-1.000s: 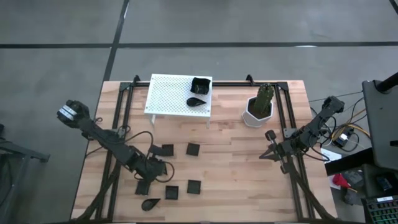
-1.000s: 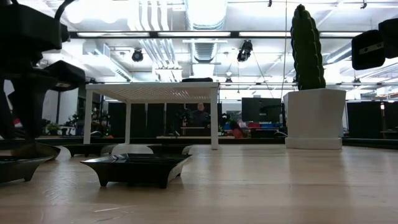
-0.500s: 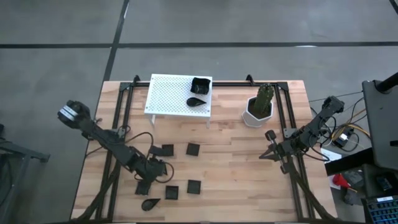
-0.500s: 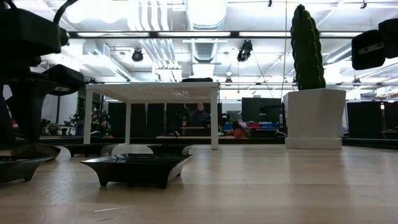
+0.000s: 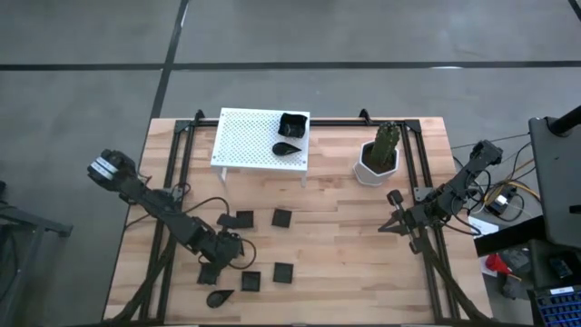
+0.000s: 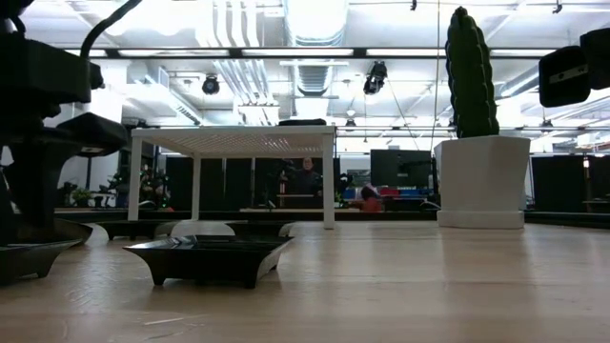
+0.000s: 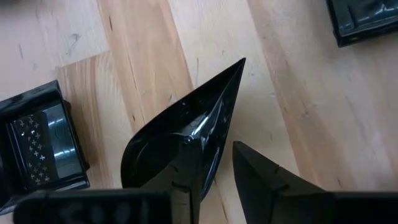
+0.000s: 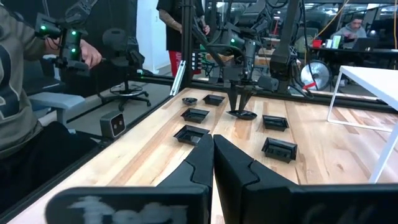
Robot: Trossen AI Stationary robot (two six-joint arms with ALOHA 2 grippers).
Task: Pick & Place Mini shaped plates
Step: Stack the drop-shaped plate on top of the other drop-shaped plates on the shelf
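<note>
Several small black mini shaped plates lie on the wooden table: squares (image 5: 281, 218) (image 5: 283, 272) (image 5: 250, 280) and a teardrop (image 5: 220, 297). On the white rack (image 5: 245, 145) rest a raised-rim square (image 5: 291, 124) and a teardrop (image 5: 287, 148). My left gripper (image 5: 227, 247) points steeply down, open, over another teardrop plate (image 7: 180, 137), which sits flat on the table (image 8: 242, 115). One finger (image 7: 186, 180) stands inside its bowl and the other (image 7: 261, 180) outside its rim. My right gripper (image 8: 212, 152) is shut and holds nothing, level at the table's right side (image 5: 388, 225). My left gripper has one finger over the teardrop plate's bowl (image 7: 193, 134) and the other outside the long curved rim (image 7: 224, 124), with bare wood showing between that finger and the rim. I cannot tell whether the inner finger touches the plate.
A white pot with a green cactus (image 5: 377, 156) stands at the far right of the table. Square plates (image 7: 43, 143) (image 7: 367, 18) lie close on either side of the teardrop. A raised-rim square (image 6: 207, 255) sits near the front. People are in the room beyond the table's left edge.
</note>
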